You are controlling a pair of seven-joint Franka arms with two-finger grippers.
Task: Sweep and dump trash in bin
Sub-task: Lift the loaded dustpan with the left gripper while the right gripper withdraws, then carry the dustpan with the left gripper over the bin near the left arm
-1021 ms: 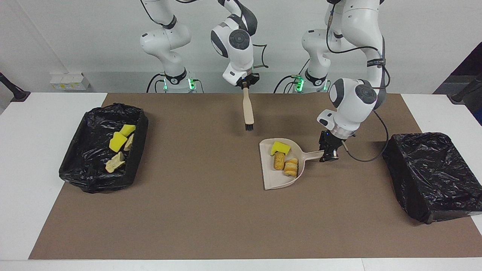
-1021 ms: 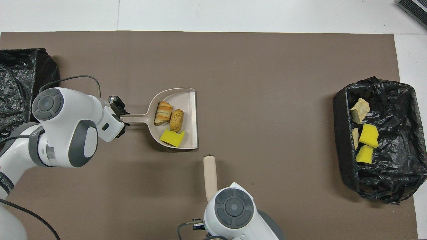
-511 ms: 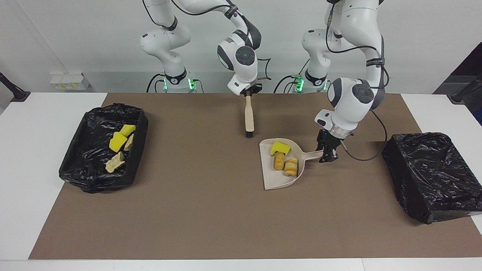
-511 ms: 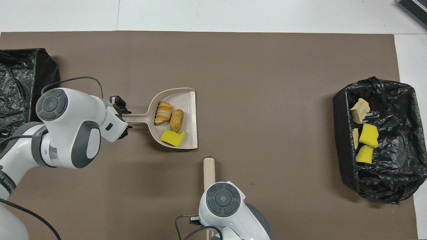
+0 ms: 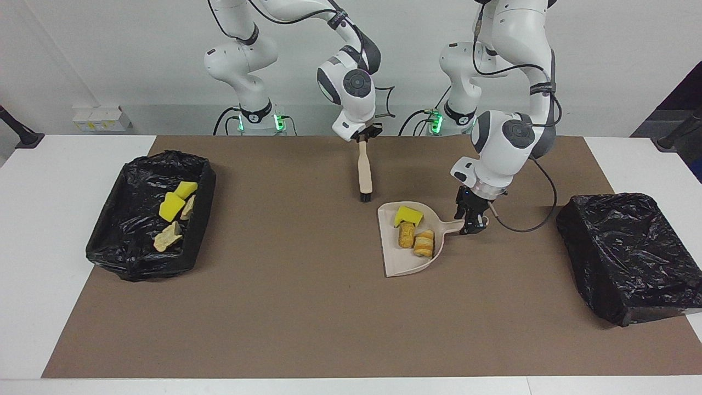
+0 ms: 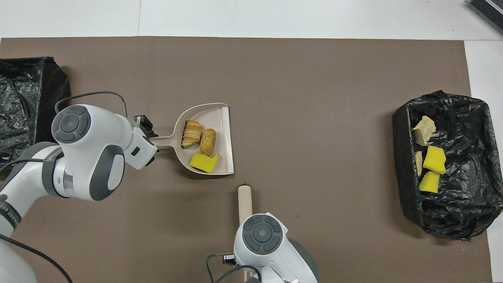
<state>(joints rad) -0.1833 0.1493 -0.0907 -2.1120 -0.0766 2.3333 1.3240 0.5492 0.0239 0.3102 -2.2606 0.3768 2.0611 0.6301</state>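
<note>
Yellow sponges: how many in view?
3. One in the dustpan, beside two bread lumps. Two in the bin at the right arm's end. More could be hidden in the bag folds.

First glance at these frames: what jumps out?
The beige plastic dustpan mid-mat, carrying a yellow sponge chunk and two golden-brown bread lumps, its handle at the left gripper. The black-lined bin at the right arm's end holds more scraps; the right gripper is at a beige brush.
</note>
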